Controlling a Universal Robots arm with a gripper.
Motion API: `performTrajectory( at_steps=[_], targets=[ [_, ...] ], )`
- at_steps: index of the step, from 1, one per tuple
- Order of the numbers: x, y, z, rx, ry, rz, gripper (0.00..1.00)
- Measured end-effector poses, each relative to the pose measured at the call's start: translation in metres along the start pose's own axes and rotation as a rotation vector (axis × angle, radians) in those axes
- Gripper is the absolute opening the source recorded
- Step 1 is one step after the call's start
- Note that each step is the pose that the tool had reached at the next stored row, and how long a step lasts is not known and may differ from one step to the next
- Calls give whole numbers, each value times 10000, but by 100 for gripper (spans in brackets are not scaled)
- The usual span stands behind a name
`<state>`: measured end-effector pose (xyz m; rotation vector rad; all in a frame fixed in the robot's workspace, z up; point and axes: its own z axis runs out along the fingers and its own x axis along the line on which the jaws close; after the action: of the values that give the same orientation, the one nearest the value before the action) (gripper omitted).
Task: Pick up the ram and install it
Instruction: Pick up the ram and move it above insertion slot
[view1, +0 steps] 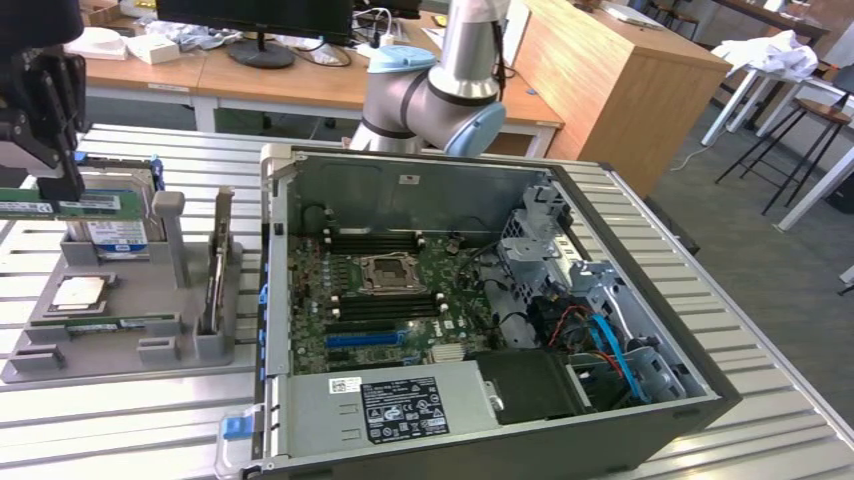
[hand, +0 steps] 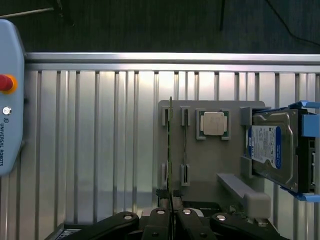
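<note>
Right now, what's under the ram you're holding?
The gripper, shut on the ram, holds it over the grey tray, near the tray's edge, with a processor chip further in. The strip of tray directly beneath the ram is bare.
</note>
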<state>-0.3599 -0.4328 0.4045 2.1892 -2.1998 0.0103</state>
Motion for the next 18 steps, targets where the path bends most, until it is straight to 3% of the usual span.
performTrajectory(
  at_steps=[18],
  targets=[
    [-2, -384, -8, 1, -1, -1, 11]
  ],
)
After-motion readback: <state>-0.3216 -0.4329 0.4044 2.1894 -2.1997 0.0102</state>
